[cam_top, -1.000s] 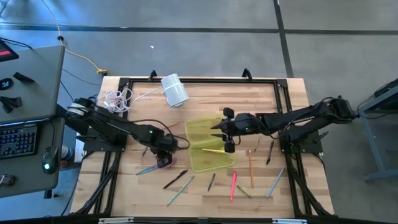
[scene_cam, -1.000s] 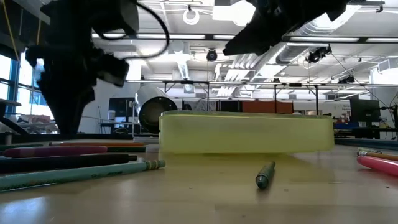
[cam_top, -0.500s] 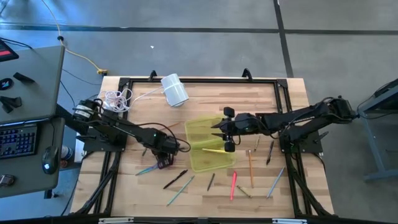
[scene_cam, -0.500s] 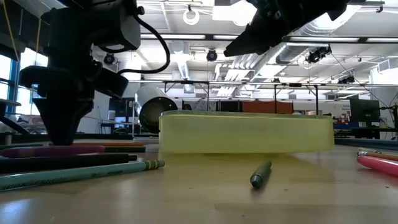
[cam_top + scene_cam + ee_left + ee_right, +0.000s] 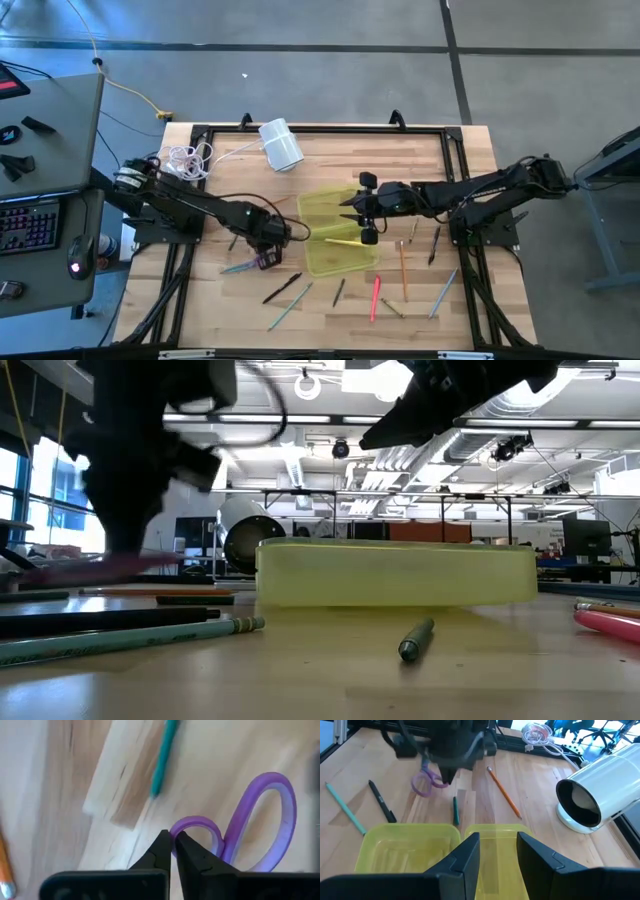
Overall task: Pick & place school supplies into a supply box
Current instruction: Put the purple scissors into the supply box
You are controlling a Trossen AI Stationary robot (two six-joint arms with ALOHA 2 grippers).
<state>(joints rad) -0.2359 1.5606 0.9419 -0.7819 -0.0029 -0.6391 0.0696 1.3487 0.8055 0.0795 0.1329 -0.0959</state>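
Scissors (image 5: pixel 250 830), purple-handled, gripped by the left gripper (image 5: pixel 173 851) at one finger loop, fingers pinched narrow on the loop's rim. Seen from above, at about 8 o'clock from the supply box (image 5: pixel 337 231), near the table's left half, with the left gripper (image 5: pixel 268 250) directly over them. Seen from the right wrist as a purple loop (image 5: pixel 427 782) hanging just under the left arm's dark head. Lying close by on the wood: a teal pencil (image 5: pixel 164 756) and an orange pencil (image 5: pixel 504 792).

Supply box open at table centre, yellow-green and translucent, both halves side by side. Right gripper (image 5: pixel 362 209) hovering over the box's far half, fingers partly open, holding nothing. Scattered at 4 to 7 o'clock from the box: a pink pen (image 5: pixel 376 297), an orange pen (image 5: pixel 403 270), a black pen (image 5: pixel 282 289). At 11 o'clock from the box, a white cylinder (image 5: pixel 281 144) and a coiled white cord (image 5: pixel 187 160).
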